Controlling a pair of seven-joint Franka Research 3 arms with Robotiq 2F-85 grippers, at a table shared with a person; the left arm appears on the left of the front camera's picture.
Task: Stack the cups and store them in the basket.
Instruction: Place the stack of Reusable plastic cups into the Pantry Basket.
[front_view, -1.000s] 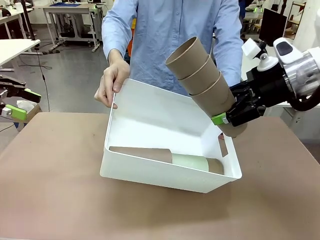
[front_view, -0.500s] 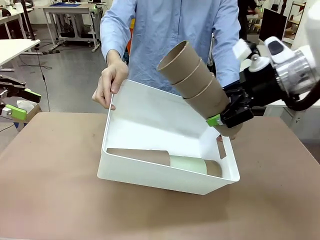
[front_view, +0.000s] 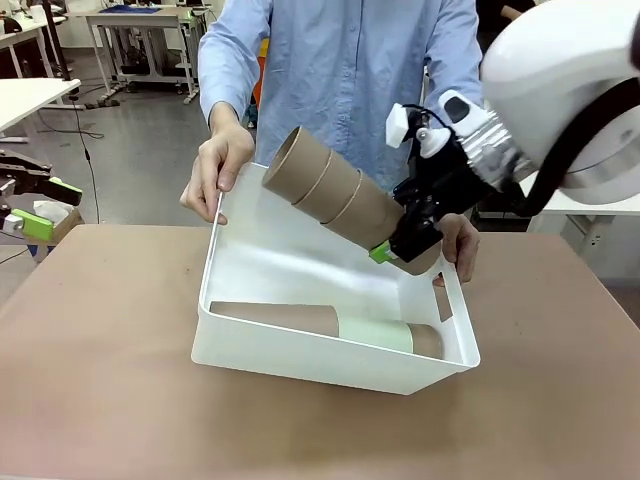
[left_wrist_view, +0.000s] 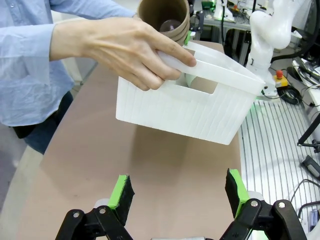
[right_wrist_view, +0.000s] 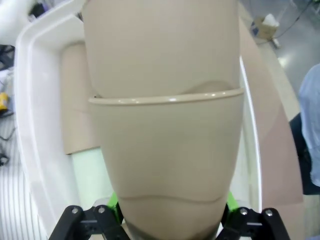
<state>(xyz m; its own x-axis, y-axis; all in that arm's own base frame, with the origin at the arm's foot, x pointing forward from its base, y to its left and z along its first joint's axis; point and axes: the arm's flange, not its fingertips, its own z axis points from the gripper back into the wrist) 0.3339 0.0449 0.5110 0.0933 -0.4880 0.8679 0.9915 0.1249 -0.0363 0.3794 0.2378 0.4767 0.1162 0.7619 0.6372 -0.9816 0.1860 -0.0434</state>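
On the left, my left fingers (left_wrist_view: 177, 192) wait spread apart. Over the white plastic basket (front_view: 300, 350), my right fingers (front_view: 400, 250) squeeze the light, stiff brown cup stack (front_view: 335, 195) near its bottom.

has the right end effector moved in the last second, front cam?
Yes. The right end effector, shut on the stack of brown cups, has moved left and down against the table, now over the basket.
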